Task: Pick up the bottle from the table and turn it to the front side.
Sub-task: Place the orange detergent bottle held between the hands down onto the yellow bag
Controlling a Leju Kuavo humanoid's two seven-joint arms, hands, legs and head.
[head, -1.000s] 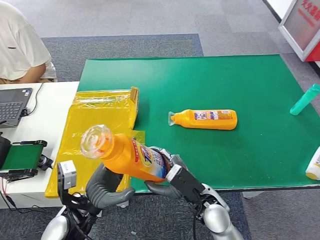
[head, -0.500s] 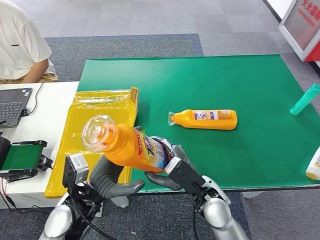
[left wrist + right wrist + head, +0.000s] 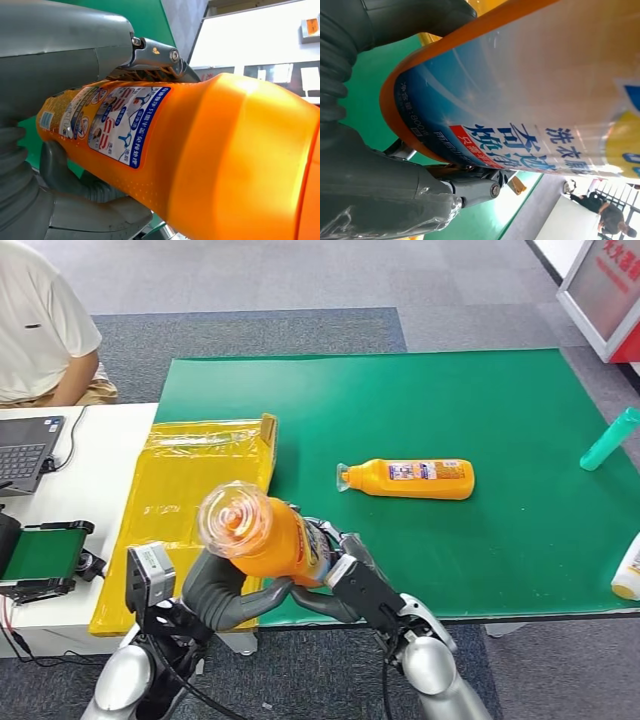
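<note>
Bottle cap now more toward cam, above left hand.

Silver rounded arms, black cables, grey ribbed covers, dark grey fingers — apparently rubbery — bright screws.

Orange bottle w/ clear cap is off the green table, held in the air just over its near-left edge, lying roughly horizontal w/ cap end tipped up toward the camera. Blue/white label wraps the body; base end points toward the table's middle.
</note>
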